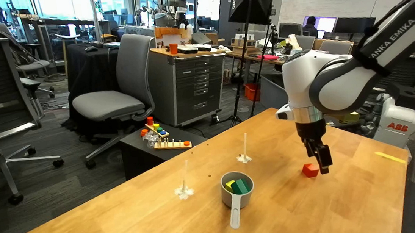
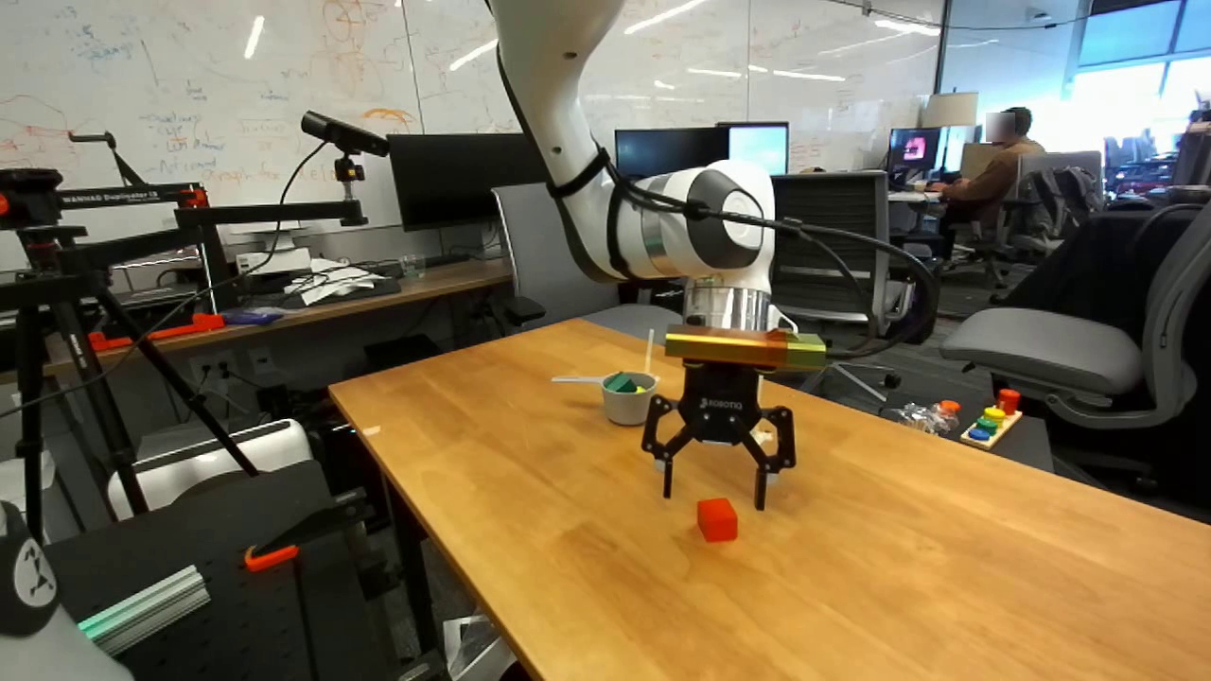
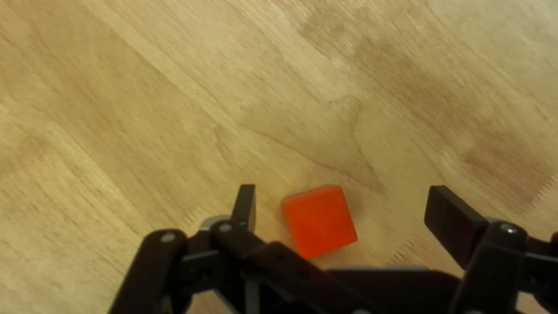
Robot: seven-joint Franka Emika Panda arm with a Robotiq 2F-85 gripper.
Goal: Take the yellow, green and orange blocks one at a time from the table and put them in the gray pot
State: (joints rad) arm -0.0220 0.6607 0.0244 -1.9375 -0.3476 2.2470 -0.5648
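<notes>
The orange block point(image 1: 310, 170) rests on the wooden table; it also shows in an exterior view point(image 2: 717, 520) and in the wrist view point(image 3: 320, 224). My gripper point(image 2: 713, 499) is open and empty above the orange block. In the wrist view the block lies between the open fingers point(image 3: 342, 203), nearer the left finger and apart from both. The gray pot point(image 1: 227, 198) stands upright on the table, its handle out to one side; it also shows in an exterior view point(image 2: 626, 409). The green block point(image 1: 240, 186) and the yellow block point(image 1: 230, 186) are inside the pot, the yellow partly hidden.
Two thin upright rods on white taped bases stand near the pot, a nearer rod point(image 1: 184, 183) and a farther rod point(image 1: 245, 147). A yellow tape strip point(image 1: 390, 157) lies near the table's edge. Colourful toys point(image 1: 172, 145) sit on a low black stand beside the table.
</notes>
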